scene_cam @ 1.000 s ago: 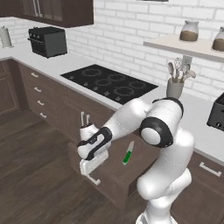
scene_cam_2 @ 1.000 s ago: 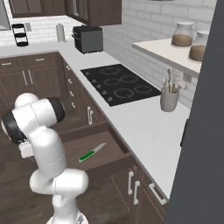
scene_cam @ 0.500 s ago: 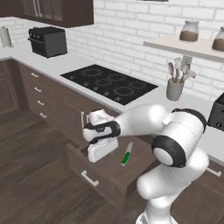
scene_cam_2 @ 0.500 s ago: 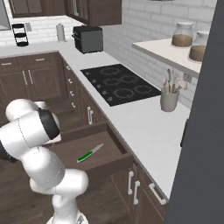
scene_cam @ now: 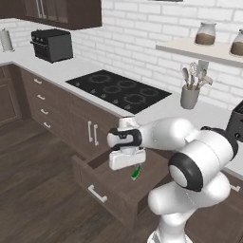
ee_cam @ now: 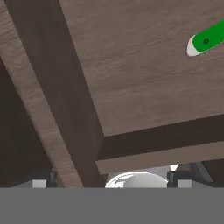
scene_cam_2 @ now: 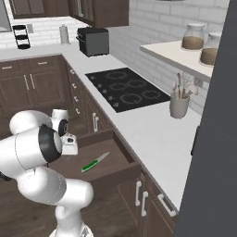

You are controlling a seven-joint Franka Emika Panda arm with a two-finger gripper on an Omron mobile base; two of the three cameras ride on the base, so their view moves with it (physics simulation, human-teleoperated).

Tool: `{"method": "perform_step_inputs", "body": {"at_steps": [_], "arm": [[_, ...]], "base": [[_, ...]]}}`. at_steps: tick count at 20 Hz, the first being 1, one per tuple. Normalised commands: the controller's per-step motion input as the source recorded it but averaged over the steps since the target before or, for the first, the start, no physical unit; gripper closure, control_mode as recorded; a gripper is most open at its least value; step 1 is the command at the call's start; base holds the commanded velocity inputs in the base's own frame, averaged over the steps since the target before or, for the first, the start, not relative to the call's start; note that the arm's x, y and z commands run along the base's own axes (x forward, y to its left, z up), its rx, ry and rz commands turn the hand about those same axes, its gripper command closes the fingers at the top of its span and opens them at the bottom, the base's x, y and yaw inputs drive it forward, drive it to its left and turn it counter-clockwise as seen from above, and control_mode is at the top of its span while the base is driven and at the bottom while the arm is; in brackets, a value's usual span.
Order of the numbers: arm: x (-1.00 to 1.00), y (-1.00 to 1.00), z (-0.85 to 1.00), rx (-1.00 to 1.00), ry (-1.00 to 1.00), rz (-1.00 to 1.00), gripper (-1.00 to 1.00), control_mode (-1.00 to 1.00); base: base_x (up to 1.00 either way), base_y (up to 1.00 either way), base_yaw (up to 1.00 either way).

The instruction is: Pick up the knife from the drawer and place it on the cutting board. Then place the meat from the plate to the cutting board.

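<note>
Over the last second the arm has swung the gripper out over the open drawer, fingers spread wide and empty, with the knife lying on the drawer floor, at two o'clock in the hand view, so the pick looks close.

Green knife handle inside drawer
</note>
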Motion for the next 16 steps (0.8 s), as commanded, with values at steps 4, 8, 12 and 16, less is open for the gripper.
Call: {"method": "perform_step_inputs", "body": {"at_steps": [4, 8, 12, 16], "arm": [[0.14, -0.24, -0.02, -0.02, -0.10, -0.37, -1.00, -1.00], [0.11, -0.20, -0.17, -0.10, -0.14, -0.27, -1.00, -1.00], [0.00, -0.04, -0.05, -0.17, -0.07, -0.24, -1.00, -1.00], [0.07, -0.17, 0.00, -0.09, -0.02, -0.23, -1.00, -1.00]], "base": [[0.00, 0.00, 0.00], [0.00, 0.00, 0.00], [0.00, 0.00, 0.00], [0.00, 0.00, 0.00]]}}
